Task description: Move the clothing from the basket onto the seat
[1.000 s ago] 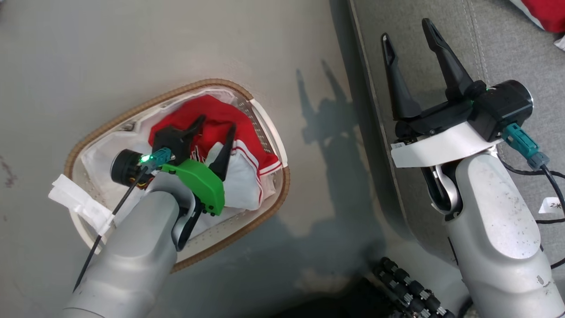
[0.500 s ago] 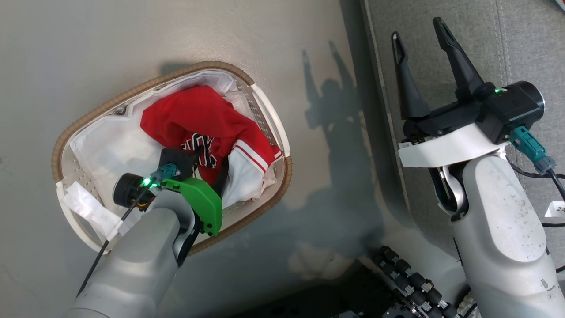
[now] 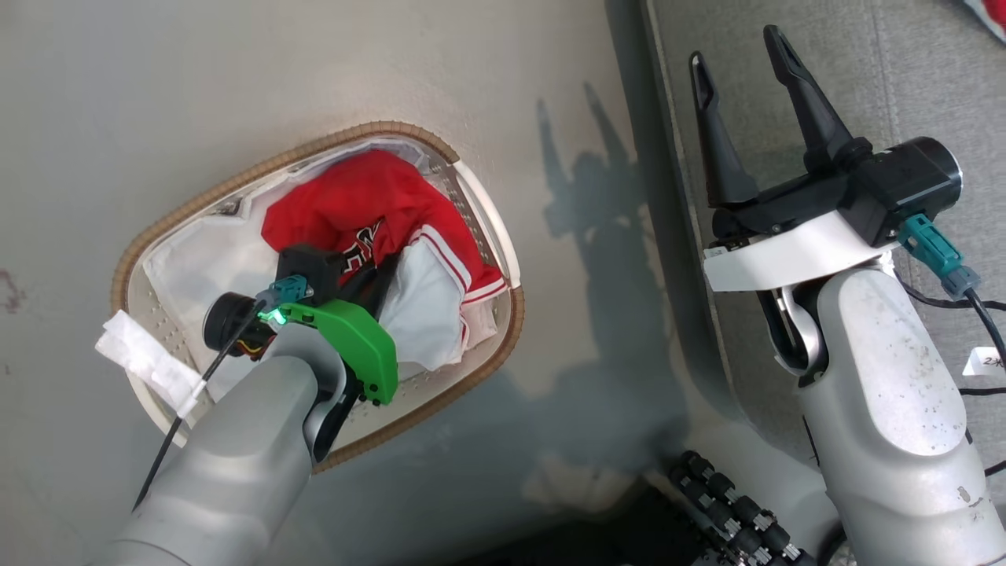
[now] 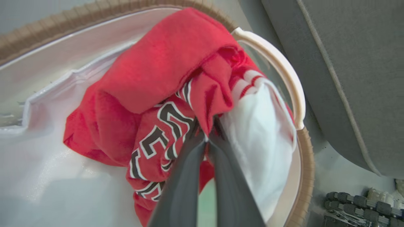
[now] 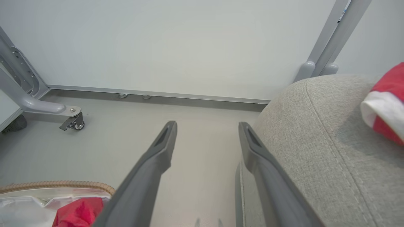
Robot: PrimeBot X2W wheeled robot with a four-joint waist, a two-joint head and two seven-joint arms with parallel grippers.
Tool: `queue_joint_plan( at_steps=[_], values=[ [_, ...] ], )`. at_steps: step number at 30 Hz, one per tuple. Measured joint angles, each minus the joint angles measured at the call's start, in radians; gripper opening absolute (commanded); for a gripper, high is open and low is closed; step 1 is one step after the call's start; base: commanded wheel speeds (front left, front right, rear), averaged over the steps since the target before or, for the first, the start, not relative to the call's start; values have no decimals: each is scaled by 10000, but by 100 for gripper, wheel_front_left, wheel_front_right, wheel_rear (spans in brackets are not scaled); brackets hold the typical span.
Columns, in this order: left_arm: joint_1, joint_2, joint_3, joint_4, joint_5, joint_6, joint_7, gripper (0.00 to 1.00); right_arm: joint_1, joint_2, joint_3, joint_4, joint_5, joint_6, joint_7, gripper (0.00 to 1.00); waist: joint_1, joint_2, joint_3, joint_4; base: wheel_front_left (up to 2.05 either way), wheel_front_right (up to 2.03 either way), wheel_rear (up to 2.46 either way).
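The clothing (image 3: pixel 354 200) is a crumpled red garment with white panels and striped trim, lying in the white basket (image 3: pixel 503 346) on the floor. My left gripper (image 3: pixel 369 275) reaches down into the basket. In the left wrist view its fingertips (image 4: pixel 206 135) meet, shut on a fold of the red clothing (image 4: pixel 164 63) beside the lettering. My right gripper (image 3: pixel 735 47) hovers open and holds nothing at the edge of the grey seat (image 3: pixel 888 79). The right wrist view shows the right gripper (image 5: pixel 207 126) between floor and seat (image 5: pixel 315 126), with another red-and-white garment (image 5: pixel 385 101) lying on the cushion.
A white liner (image 3: pixel 204 251) covers the basket's inside. The basket's brown rim (image 4: pixel 303 164) stands a short gap from the seat's side (image 4: pixel 347 63). Black rollers of my base (image 3: pixel 731 511) sit below. A grey frame leg with a caster (image 5: pixel 74 124) stands by the far wall.
My left gripper's fingers, spread over the garment a second ago, have sunk into it and closed on a red fold. The head camera shifted slightly. The right gripper stayed open.
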Motion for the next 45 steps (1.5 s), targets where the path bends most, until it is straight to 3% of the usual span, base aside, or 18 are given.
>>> queue_joint_plan(
  at_steps=[11, 27, 39, 45],
  values=[
    [1527, -94, 1394, -936, 403, 2, 0, 0, 317, 4, 52, 671, -27, 0, 0, 100, -1, 0, -1438, 179, 0, 0, 0],
    [3337, -468, 3150, -3060, 2021, 0, 2, 0, 1577, 8, -159, 1559, -44, 0, -2, 100, -1, 0, -4027, 921, 0, 0, 0],
    [3874, -669, 4284, -4911, 2888, 0, 8, 0, 2620, 8, -219, 1988, -82, 0, -2, 100, -1, 0, -5699, 1448, 0, 0, 0],
    [3880, -713, 4378, -5467, 3189, 0, 6, 0, 3129, 8, -176, 2169, -77, 0, -2, 100, -1, 0, -6388, 1671, 0, 0, 0]
  ],
)
